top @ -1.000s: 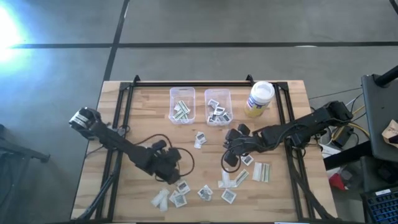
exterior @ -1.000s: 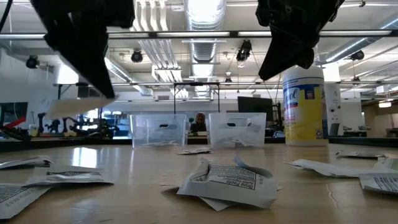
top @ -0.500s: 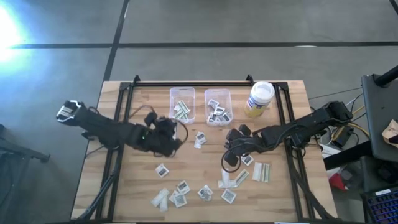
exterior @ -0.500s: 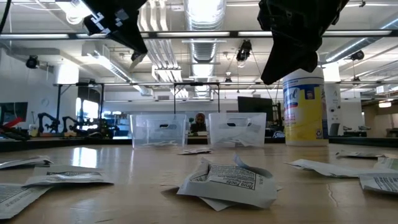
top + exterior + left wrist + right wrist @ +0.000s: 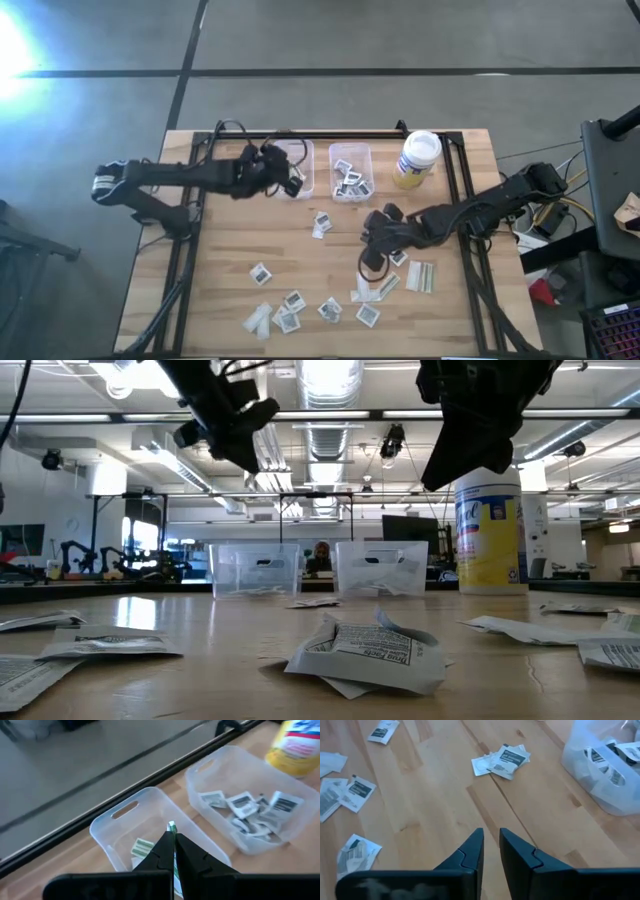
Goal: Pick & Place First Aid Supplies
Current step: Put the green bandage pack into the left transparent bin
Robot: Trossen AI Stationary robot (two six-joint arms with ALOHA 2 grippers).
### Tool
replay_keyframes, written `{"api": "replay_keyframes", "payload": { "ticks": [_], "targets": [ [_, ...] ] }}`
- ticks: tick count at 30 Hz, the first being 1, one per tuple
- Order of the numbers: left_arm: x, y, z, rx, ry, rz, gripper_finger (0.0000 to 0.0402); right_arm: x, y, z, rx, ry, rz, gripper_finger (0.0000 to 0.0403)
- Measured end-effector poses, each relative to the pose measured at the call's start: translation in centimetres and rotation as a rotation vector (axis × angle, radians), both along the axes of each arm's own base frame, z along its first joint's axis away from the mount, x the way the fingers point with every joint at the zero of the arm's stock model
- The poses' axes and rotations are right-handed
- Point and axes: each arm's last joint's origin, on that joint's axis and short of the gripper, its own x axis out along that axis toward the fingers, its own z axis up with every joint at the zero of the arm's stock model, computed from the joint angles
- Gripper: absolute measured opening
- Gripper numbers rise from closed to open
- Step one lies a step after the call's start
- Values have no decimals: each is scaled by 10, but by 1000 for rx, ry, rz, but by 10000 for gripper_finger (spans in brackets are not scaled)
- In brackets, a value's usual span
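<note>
The left gripper (image 5: 290, 172) hangs over the left clear bin (image 5: 279, 152) at the table's (image 5: 230, 260) far edge, jaws closed on 1 narrow pale strip packet (image 5: 172, 827) with green print. More strips lie in that bin; the right bin (image 5: 366, 153) holds square printed packets (image 5: 243, 805). The right gripper (image 5: 366, 268) hovers above mid-table, jaws slightly parted and holding nothing. Other packets (image 5: 292, 301) lie scattered on the near half, and a white-lidded yellow wipes canister (image 5: 416, 159) stands beside the right bin.
</note>
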Motion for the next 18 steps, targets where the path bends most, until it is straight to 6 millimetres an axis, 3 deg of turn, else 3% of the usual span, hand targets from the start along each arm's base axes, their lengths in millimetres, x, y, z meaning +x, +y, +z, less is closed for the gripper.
{"api": "replay_keyframes", "payload": {
  "ticks": [9,18],
  "targets": [
    [7,40,-22,-30,70,119,7,-1,5,0,2,-8,19,65],
    [26,65,-56,-57,138,144,7,0,6,1,7,-22,20,58]
  ]
}}
